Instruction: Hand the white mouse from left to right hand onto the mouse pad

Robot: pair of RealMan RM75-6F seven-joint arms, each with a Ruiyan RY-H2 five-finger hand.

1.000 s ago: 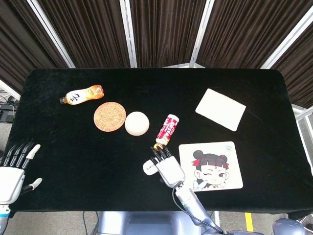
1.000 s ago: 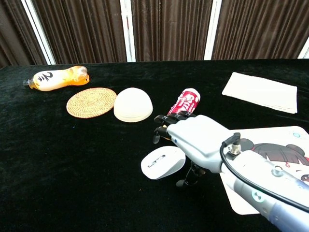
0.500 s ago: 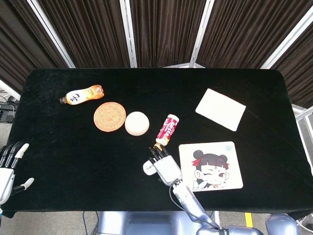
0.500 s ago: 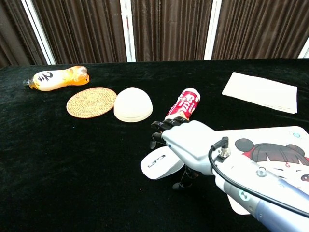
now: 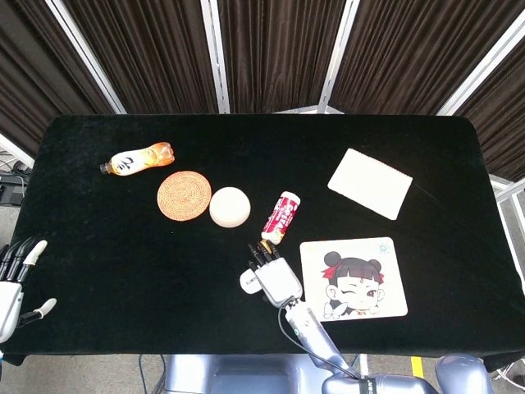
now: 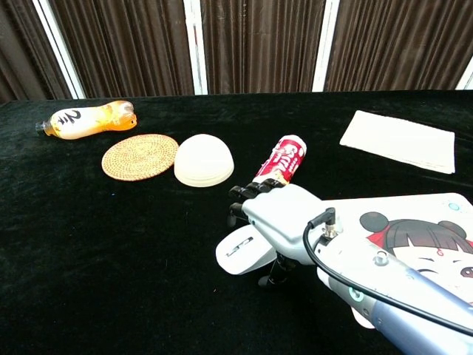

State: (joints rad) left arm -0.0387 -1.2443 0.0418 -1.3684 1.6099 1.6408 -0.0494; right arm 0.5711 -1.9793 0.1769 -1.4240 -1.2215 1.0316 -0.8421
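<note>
The white mouse (image 6: pixel 238 254) lies on the black table, just left of the cartoon mouse pad (image 6: pixel 436 213). My right hand (image 6: pixel 284 222) hovers low over the mouse's right half, fingertips bent down past its far side and the thumb down at its near side; a firm grip is not visible. From the head view, the same hand (image 5: pixel 276 277) covers most of the mouse (image 5: pixel 248 281), with the mouse pad (image 5: pixel 387 251) to its right. My left hand (image 5: pixel 11 283) sits at the table's near left corner, fingers spread and holding nothing.
A red-labelled bottle (image 6: pixel 284 158) lies just beyond my right hand's fingertips. Further left are a white dome-shaped bowl (image 6: pixel 203 160), a woven coaster (image 6: pixel 139 155) and an orange drink bottle (image 6: pixel 85 120). A folded white cloth (image 6: pixel 399 140) lies at the back right.
My right hand has slid left and come down further over the mouse, which has stayed put. My left hand has drawn back toward the table's near left corner.
</note>
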